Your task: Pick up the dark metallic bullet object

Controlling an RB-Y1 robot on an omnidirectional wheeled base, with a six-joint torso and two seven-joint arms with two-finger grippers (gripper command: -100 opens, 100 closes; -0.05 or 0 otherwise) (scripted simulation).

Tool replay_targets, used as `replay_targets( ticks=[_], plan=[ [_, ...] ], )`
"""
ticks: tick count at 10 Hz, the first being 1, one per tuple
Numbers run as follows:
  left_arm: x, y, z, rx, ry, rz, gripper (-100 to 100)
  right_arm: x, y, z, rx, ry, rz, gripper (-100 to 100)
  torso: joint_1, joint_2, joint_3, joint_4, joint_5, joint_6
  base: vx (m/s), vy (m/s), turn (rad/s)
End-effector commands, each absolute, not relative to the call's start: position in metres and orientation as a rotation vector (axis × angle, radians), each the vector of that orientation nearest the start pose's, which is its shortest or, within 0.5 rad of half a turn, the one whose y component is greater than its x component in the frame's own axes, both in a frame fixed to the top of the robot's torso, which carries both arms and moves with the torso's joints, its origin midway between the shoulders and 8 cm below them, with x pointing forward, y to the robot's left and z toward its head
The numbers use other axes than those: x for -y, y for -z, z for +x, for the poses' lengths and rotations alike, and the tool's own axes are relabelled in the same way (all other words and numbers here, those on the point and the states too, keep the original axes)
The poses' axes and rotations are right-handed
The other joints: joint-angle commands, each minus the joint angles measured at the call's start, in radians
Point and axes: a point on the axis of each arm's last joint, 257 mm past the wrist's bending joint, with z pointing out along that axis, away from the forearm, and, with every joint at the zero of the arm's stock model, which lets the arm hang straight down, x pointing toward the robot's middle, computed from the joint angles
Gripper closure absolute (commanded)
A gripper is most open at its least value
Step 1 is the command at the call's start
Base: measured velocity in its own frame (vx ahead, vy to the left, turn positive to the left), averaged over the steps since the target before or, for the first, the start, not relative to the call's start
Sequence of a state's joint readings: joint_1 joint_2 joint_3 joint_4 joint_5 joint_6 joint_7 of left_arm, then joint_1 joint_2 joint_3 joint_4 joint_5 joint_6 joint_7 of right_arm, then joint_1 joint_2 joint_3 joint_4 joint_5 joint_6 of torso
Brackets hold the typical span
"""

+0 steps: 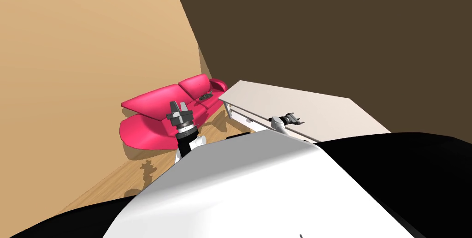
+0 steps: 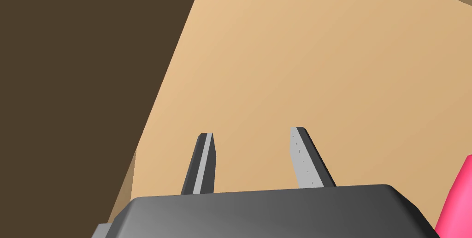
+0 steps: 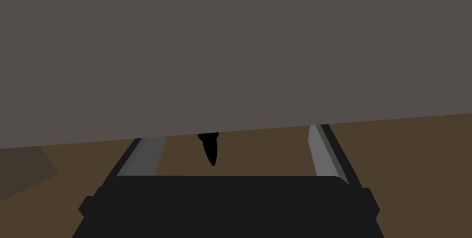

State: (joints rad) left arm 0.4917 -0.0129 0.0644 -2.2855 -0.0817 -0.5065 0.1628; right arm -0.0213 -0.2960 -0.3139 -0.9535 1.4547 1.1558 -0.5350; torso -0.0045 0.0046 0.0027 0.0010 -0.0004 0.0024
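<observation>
Right wrist view: the right gripper (image 3: 233, 150) is standing wide, both fingers running up behind the edge of a flat grey surface (image 3: 230, 50). The bullet (image 3: 212, 151), black and pointed, is showing its tip between the fingers, nearer one than the other and touching neither; the rest of it is lying hidden behind the grey surface. Head view: the right gripper is reaching at the near edge of the white desk (image 1: 313, 106). The left gripper (image 1: 179, 107) is hovering open and empty in front of the pink sofa (image 1: 147, 104), where a small dark item (image 1: 206, 95), too small to identify, is resting on the seat.
</observation>
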Motion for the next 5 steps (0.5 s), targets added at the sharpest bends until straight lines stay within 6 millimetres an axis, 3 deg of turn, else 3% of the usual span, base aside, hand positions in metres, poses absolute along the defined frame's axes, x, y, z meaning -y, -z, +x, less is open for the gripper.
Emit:
replay_targets(
  ticks=[1,3,4,5],
  plan=[
    [-0.2904,-0.0309,0.3401,-0.594,1.344,-0.654,0,0.6585,0.3291,0.2288,-1.209,1.199,1.259,-100,0.0,0.0,0.0,0.0,0.0,0.0,-0.06,-0.083,-0.1],
    [-0.2904,-0.0309,0.3401,-0.594,1.344,-0.654,0,0.659,0.3272,0.227,-1.21,1.203,1.246,-100,0.0,0.0,0.0,0.0,0.0,0.0,-0.03,-0.052,-0.011],
    [-0.2904,-0.0309,0.3401,-0.594,1.344,-0.655,0,0.6585,0.3268,0.2275,-1.21,1.205,1.244,100,0.002,-0.001,-0.001,0.0,0.0,0.0,-0.003,-0.006,-0.001],
    [-0.2904,-0.0309,0.3401,-0.594,1.344,-0.655,0,0.6586,0.3268,0.2274,-1.21,1.204,1.244,100,0.003,-0.002,-0.001,0.0,0.001,0.0,0.0,0.0,0.0]
  ],
)
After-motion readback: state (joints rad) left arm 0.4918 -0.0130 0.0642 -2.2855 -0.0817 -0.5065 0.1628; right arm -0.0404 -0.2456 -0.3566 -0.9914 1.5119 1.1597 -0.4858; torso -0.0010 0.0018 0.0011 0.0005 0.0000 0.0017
